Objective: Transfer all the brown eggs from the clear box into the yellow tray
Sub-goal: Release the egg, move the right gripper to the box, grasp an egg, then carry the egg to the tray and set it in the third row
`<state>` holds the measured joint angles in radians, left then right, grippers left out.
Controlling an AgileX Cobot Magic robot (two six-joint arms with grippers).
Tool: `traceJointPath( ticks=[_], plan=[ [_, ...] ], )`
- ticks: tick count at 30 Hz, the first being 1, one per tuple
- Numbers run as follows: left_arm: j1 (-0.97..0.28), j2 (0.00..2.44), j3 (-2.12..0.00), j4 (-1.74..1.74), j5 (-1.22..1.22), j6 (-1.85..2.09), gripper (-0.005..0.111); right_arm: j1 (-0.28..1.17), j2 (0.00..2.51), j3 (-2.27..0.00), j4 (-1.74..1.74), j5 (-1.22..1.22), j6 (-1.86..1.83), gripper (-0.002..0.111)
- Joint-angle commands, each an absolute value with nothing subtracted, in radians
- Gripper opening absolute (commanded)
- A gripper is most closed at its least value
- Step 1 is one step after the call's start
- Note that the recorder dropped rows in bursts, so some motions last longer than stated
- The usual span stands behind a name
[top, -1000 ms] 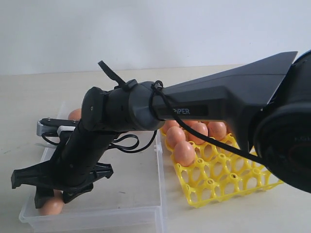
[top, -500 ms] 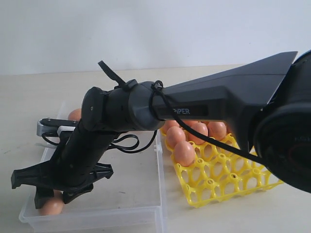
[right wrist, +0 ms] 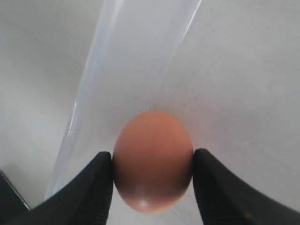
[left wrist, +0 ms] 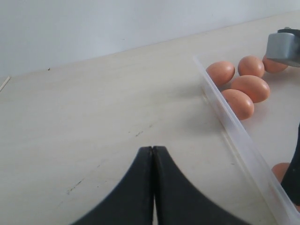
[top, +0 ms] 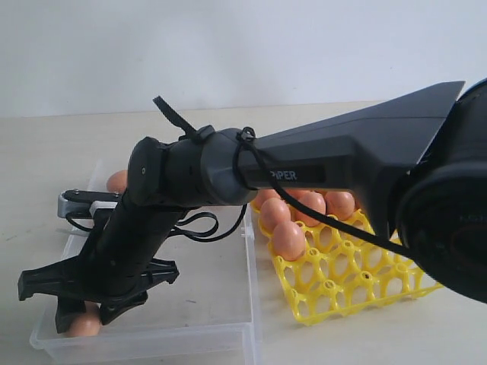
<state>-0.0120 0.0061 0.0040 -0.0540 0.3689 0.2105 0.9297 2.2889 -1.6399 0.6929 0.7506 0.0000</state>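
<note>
With the right gripper (right wrist: 153,161) closed on a brown egg (top: 82,325) at the near left corner of the clear box (top: 228,331), I must lift straight up clear of the wall without squeezing harder, then carry it to a free cup of the yellow tray (top: 358,281).

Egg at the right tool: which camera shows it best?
Right wrist view: the brown egg fills the centre, with the right tool's fingers against both sides. Exterior view shows only a sliver beneath the tool in the clear box. Left wrist view: perhaps its cropped edge.
</note>
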Motion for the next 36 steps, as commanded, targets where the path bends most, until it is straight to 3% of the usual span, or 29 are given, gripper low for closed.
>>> traceJointPath(
  ticks=[1, 2, 9, 22, 30, 36],
  plan=[
    [-0.01, 0.0, 0.0, -0.062, 0.36, 0.206, 0.0, 0.931, 2.3, -1.644, 0.68, 0.718, 0.0, 0.008],
    [-0.01, 0.0, 0.0, -0.062, 0.36, 0.206, 0.0, 0.931, 2.294, -1.644, 0.68, 0.703, 0.0, 0.001],
    [-0.01, 0.0, 0.0, -0.062, 0.36, 0.206, 0.0, 0.911, 2.153, -1.519, 0.572, 0.416, -0.026, 0.0],
    [-0.01, 0.0, 0.0, -0.062, 0.36, 0.206, 0.0, 0.808, 1.732, -0.915, 0.468, -0.37, -0.192, 0.0],
    [-0.01, 0.0, 0.0, -0.062, 0.36, 0.206, 0.0, 0.669, 1.568, -0.561, 0.448, -0.548, -0.243, 0.0],
    [-0.01, 0.0, 0.0, -0.062, 0.36, 0.206, 0.0, 0.598, 1.557, -0.434, 0.448, -0.631, -0.242, 0.0]
  ],
)
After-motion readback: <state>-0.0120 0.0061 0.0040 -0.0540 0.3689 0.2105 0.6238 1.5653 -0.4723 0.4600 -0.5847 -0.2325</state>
